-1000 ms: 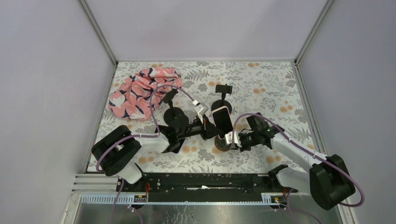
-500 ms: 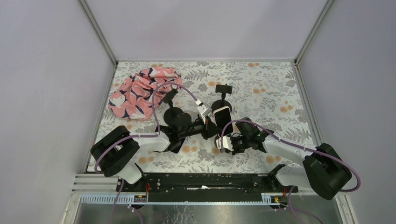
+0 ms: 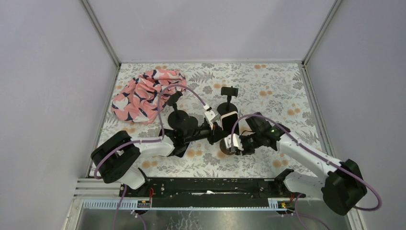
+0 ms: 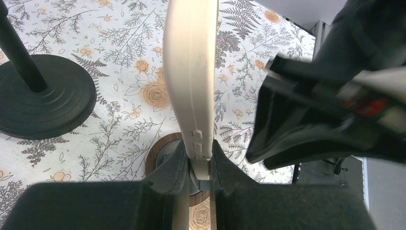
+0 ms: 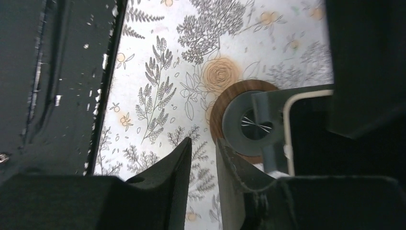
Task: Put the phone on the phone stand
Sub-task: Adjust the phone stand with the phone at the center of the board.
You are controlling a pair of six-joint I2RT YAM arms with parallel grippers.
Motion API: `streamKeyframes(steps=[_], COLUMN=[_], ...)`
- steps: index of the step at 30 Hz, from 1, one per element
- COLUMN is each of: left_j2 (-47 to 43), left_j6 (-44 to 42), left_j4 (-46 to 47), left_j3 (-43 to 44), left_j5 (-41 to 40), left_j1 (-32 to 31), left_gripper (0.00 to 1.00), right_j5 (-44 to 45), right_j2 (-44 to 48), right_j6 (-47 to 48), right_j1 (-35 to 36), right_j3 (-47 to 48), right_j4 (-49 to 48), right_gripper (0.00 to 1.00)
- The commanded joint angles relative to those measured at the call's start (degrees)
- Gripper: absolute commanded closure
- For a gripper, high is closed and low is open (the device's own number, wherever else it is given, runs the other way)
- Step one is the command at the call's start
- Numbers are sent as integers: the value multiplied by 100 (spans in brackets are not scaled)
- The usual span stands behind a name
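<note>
Centre of the overhead view: white-cased smartphone, clamped at one end in my left gripper, over round wood-based phone stand. My right gripper: jaws narrowly apart, gripping nothing, beside the stand.

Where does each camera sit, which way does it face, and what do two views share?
Top external: above and behind the robot, looking down on the table; left arm and right arm show.
Left wrist: on the left arm, looking past the left gripper, shut on the phone.
Right wrist: on the right arm, looking down past the right gripper at the stand's wooden base.
Shared: both wrist views show that wooden base.
</note>
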State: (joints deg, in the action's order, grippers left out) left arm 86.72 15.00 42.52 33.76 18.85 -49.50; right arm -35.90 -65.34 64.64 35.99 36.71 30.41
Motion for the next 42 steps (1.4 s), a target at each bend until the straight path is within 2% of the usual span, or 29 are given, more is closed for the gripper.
streamKeyframes(steps=[1, 4, 8, 10, 11, 12, 13, 15, 19, 24, 30, 35, 42], left_j2=[135, 214, 336, 412, 449, 485, 519, 574, 644, 641, 644, 615, 535], left_j6=[-842, -822, -744, -705, -680, -650, -631, -592, -544, -560, -414, -279, -226], left_j4=[-537, -653, -616, -592, -569, -543, -517, -439, -411, -485, -399, -289, -280], left_j3=[141, 256, 302, 320, 324, 324, 320, 307, 296, 295, 255, 212, 161], left_j5=[-571, -497, -320, -185, -115, -26, 68, 230, 511, 567, 559, 481, 466], left_j1=[107, 124, 165, 212, 245, 281, 321, 417, 564, 594, 604, 615, 608], left_gripper=[100, 100, 100, 100, 100, 100, 100, 99, 96, 95, 87, 70, 62], right_j5=[-460, -328, -1003, -1175, -1188, -1251, -1391, -1806, -2357, -2331, -2166, -2176, -2142], right_j2=[379, 605, 657, 608, 565, 506, 425, 191, -437, -967, -1182, -1282, -1402], right_j6=[744, 494, 281, -261, -591, -935, -1181, -1603, -2240, -2331, -2266, -2025, -1778], right_j1=[-324, -961, -2275, -2571, -2601, -2612, -2612, -2601, -2576, -2257, -1913, -1835, -1832], right_j3=[713, 779, 1033, 1101, 1121, 1134, 1143, 1218, 1496, 1664, 1601, 1603, 1587], right_j4=[2062, 2198, 2142, 1728, 1454, 1043, 761, 312, -363, -602, -599, -353, -140], right_gripper=[66, 66, 63, 48, 38, 23, 18, 15, 15, 16, 29, 40, 56])
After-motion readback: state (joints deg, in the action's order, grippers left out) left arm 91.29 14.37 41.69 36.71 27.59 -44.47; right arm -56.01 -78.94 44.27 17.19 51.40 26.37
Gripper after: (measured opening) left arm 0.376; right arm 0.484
